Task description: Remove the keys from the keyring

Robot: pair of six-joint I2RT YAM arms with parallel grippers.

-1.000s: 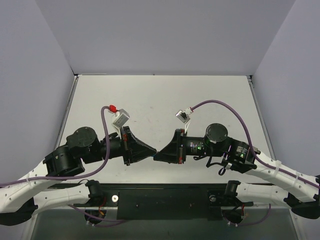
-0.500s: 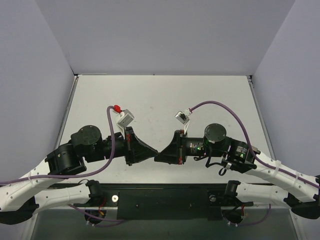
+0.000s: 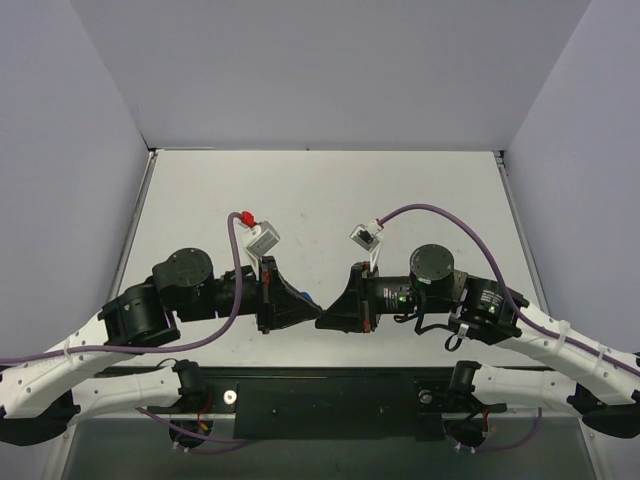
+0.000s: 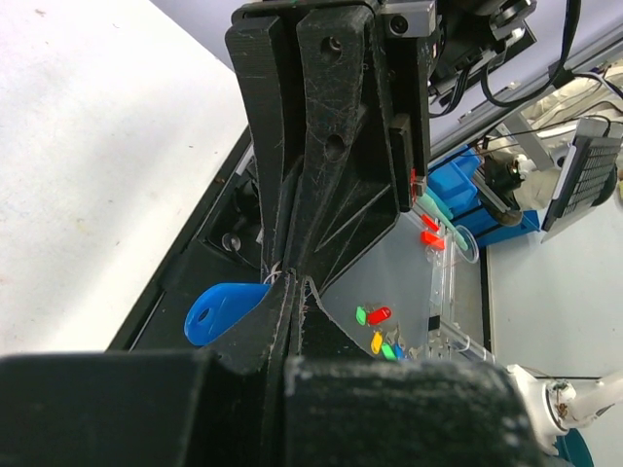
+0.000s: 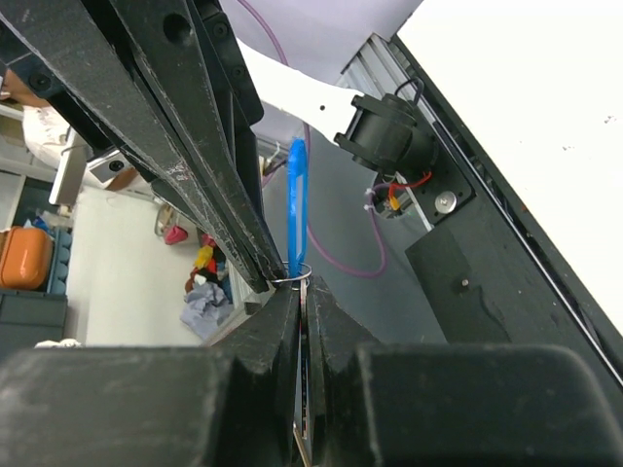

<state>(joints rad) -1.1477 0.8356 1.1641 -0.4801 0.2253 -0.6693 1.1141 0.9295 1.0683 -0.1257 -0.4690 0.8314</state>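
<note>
I am clenching my left gripper and right gripper tip to tip on the keyring, pinching its thin wire loop; I am judging it light, springy and slippery.

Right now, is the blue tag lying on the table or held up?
Held up: the blue tag is in mid-air on its thin ring, pinched where the shut left tool and right tool meet tip to tip.

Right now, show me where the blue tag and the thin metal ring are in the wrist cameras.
blue tag (image 4: 229, 307): left wrist view, on its flat blue face, right of the hole.
thin ring (image 5: 292, 278): right wrist view, on the wire loop just under the tag's lower end.
</note>
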